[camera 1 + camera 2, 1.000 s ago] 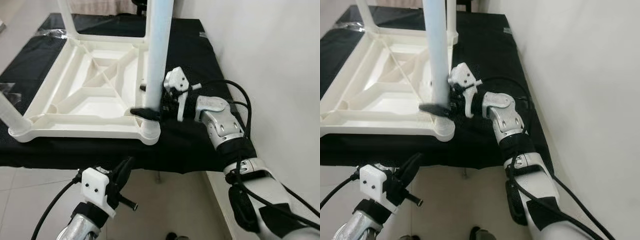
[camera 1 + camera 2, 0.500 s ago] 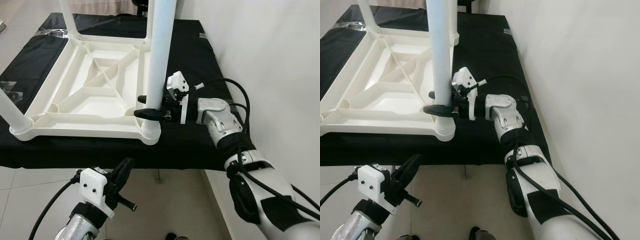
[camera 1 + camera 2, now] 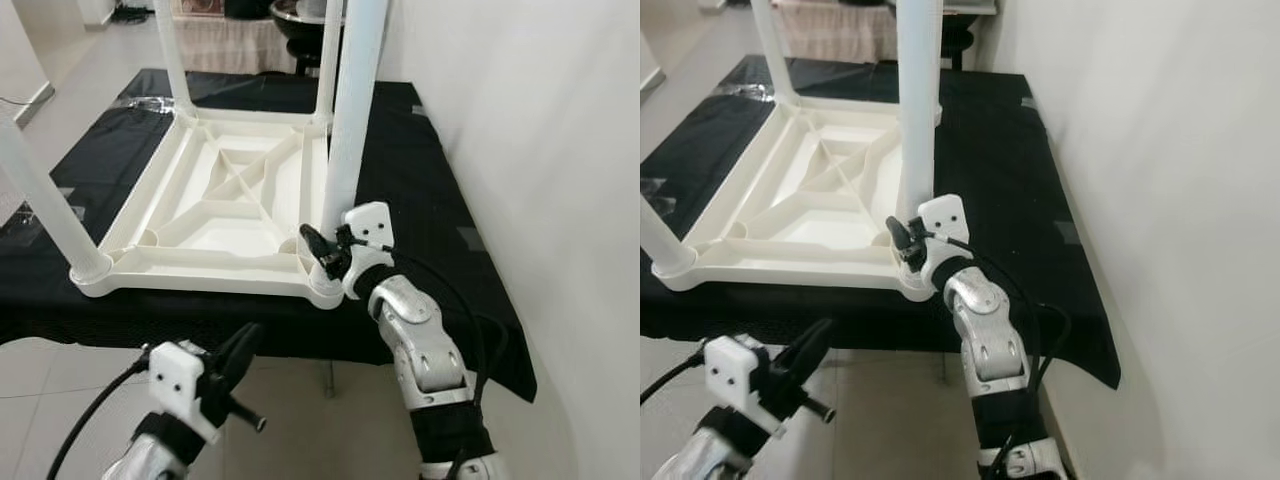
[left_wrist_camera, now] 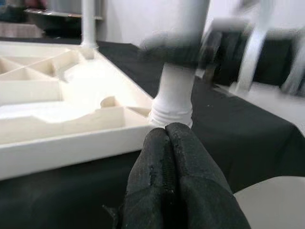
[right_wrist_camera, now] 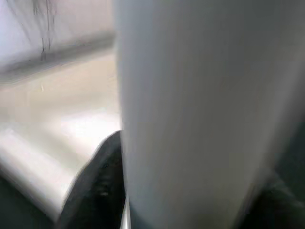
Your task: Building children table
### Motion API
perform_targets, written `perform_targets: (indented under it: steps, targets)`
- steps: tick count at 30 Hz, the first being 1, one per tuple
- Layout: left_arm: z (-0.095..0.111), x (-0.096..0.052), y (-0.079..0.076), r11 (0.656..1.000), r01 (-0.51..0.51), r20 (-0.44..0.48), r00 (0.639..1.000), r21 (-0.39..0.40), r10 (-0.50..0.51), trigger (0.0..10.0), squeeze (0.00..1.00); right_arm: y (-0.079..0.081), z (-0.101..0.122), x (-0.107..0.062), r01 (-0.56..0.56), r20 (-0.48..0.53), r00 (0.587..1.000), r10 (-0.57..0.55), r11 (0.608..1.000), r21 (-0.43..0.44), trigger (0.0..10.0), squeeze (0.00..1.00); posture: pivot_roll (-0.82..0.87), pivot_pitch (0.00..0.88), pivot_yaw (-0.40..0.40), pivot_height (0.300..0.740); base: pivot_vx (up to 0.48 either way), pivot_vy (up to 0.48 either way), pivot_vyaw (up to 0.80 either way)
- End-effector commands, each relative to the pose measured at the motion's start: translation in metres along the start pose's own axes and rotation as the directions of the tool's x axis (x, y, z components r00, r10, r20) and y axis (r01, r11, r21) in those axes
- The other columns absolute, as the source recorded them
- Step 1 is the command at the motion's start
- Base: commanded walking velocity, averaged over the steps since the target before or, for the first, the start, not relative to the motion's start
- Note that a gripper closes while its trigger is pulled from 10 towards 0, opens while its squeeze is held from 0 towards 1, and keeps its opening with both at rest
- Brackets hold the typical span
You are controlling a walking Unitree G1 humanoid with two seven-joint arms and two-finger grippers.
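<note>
Nearest the camera, the left gripper [image 3: 240,350] hangs below the front edge of the work surface with its two black fingers [image 4: 176,176] pressed flat together and nothing between them; its wrist view looks along them to the closest corner of the white plastic children's table [image 3: 235,215]. That table lies upside down on a black cloth [image 3: 420,190], its ribbed underside facing up and its flat top down, so the legs stand upright with their long axes vertical. Just beyond and to the right of the left gripper, the right gripper [image 3: 322,250] sits at the base of the near right leg [image 3: 350,110], where the leg enters its corner socket. One black finger [image 3: 316,243] shows on the inner side of the leg, seemingly touching it; the other is hidden behind the leg and the gripper's white body, so how wide the jaws stand and whether they actually clamp the leg cannot be told. The right wrist view is heavily blurred, showing a pale column close up with a dark finger at its edge. To the left of the right gripper, the near left leg [image 3: 45,200] rises from its corner, cut off by the picture's edge. Further back stand the two far legs [image 3: 172,55], their tops also cut off.
</note>
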State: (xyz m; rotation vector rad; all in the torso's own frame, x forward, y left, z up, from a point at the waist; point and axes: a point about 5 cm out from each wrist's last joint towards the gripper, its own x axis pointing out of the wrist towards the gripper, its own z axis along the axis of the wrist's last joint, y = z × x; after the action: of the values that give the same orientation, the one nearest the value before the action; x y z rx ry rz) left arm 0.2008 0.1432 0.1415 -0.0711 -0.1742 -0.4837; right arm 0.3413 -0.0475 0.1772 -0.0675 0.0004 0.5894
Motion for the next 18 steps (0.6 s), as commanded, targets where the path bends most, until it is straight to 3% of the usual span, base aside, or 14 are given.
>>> perform_targets:
  steps: [1,2,5,6,7,10,11,13,14,15,17,18]
  targets:
    - [-0.007,-0.003,0.000,1.000,-0.001,-0.034,0.999,0.001,0.001,10.0,0.00,0.016,-0.007,0.011,-0.146,-0.022,0.989,0.148,0.986,0.074,10.0,1.00,0.08,0.190,-0.085,0.740,0.000,0.000,0.00]
    - [-0.008,-0.002,0.000,1.000,-0.005,-0.033,0.999,0.002,0.005,10.0,0.00,0.017,0.010,0.011,-0.233,0.048,0.972,0.230,0.968,0.088,10.0,1.00,0.08,0.184,-0.092,0.740,0.000,0.000,0.00]
    - [-0.008,-0.002,0.000,1.000,-0.008,-0.032,0.999,0.003,0.008,10.0,0.00,0.018,0.024,0.009,-0.322,0.117,0.943,0.311,0.942,0.091,10.0,1.00,0.09,0.182,-0.094,0.740,0.000,0.000,0.00]
    - [-0.009,-0.001,0.000,1.000,-0.008,-0.032,0.999,0.003,0.009,10.0,0.00,0.021,0.036,0.004,-0.398,0.175,0.909,0.379,0.913,0.089,10.0,1.00,0.09,0.177,-0.096,0.740,0.000,0.000,0.00]
    - [-0.010,-0.001,0.000,1.000,-0.007,-0.033,0.999,0.001,0.007,10.0,0.00,0.016,0.040,0.004,-0.462,0.198,0.875,0.443,0.885,0.063,10.0,0.51,0.10,0.166,-0.103,0.740,0.000,0.000,0.00]
    - [-0.011,0.000,0.000,1.000,-0.006,-0.033,0.999,0.001,0.006,10.0,0.00,0.013,0.043,0.004,-0.502,0.210,0.850,0.483,0.864,0.043,10.0,0.51,0.10,0.166,-0.103,0.740,0.000,0.000,0.00]
    - [-0.012,0.001,-0.001,1.000,-0.004,-0.034,0.999,-0.001,0.004,10.0,0.00,0.006,0.045,0.007,-0.549,0.206,0.819,0.536,0.836,0.006,10.0,0.00,0.11,0.153,-0.114,0.740,0.000,0.000,0.00]
    - [-0.013,0.002,-0.003,1.000,-0.004,-0.033,0.999,-0.001,0.004,10.0,0.00,-0.005,0.049,0.011,-0.634,0.170,0.757,0.631,0.772,-0.042,10.0,0.00,0.12,0.150,-0.122,0.740,0.000,0.000,0.00]
    - [-0.013,0.002,-0.003,1.000,-0.004,-0.033,0.999,-0.001,0.004,10.0,0.00,-0.005,0.049,0.011,-0.634,0.170,0.757,0.631,0.772,-0.042,10.0,0.00,0.12,0.150,-0.122,0.740,0.000,0.000,0.00]
    - [-0.014,0.004,-0.005,1.000,-0.005,-0.031,1.000,-0.001,0.005,10.0,0.00,-0.011,0.050,0.014,-0.686,0.116,0.714,0.690,0.723,-0.078,9.9,0.00,0.13,0.149,-0.130,0.740,0.000,0.000,0.00]
    - [-0.014,0.004,-0.006,1.000,-0.005,-0.030,1.000,-0.002,0.005,10.0,0.00,-0.013,0.050,0.014,-0.709,0.091,0.694,0.714,0.700,-0.089,9.9,0.00,0.13,0.149,-0.130,0.740,0.000,0.000,0.00]
    - [-0.014,0.005,-0.007,1.000,-0.005,-0.029,1.000,-0.002,0.004,10.0,0.00,-0.015,0.052,0.016,-0.712,0.093,0.691,0.717,0.697,-0.087,3.1,0.00,0.12,0.151,-0.133,0.740,0.000,0.000,0.00]
